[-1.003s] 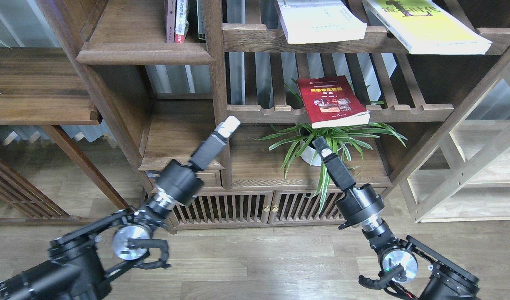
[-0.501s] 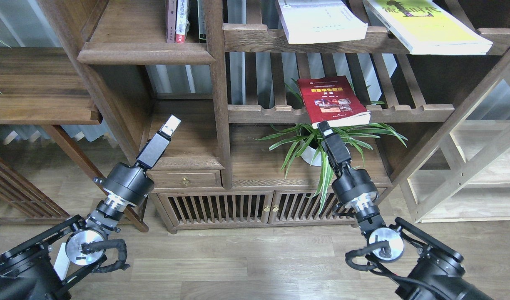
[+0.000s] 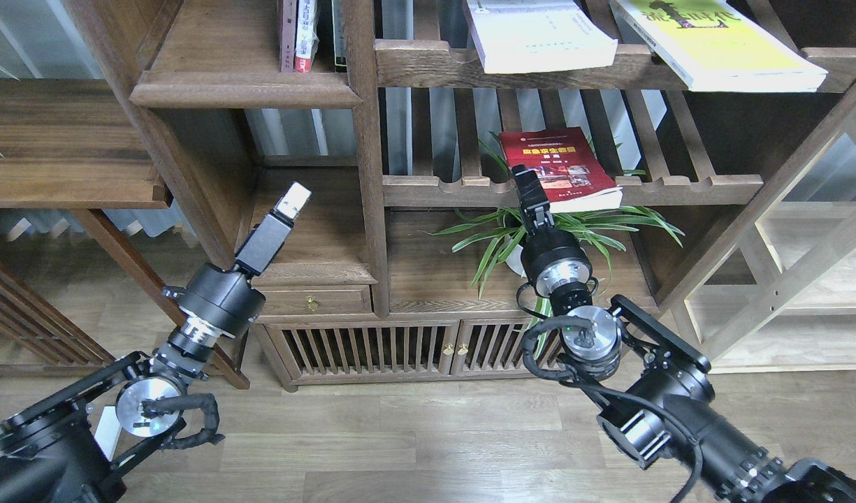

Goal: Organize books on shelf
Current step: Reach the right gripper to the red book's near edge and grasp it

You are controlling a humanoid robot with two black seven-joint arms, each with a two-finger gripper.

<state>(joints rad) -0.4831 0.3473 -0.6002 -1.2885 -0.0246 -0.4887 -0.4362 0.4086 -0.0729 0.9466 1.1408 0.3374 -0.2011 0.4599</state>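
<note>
Three books are seen on slatted racks: a red book (image 3: 559,168) on the lower rack, a white book (image 3: 539,38) and a yellow-green book (image 3: 721,45) above. The right gripper (image 3: 524,178) is held at the red book's left edge; the left gripper (image 3: 293,200) is raised near the shelf (image 3: 242,89). Neither jaw state can be told.

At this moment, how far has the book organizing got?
Nothing looks done: the red book, white book and yellow-green book all lie on slatted racks, not the solid shelf. In hand: the right tool is at the red book's lower left corner, grasp unclear. The left tool waits apart. All three remain.
</note>
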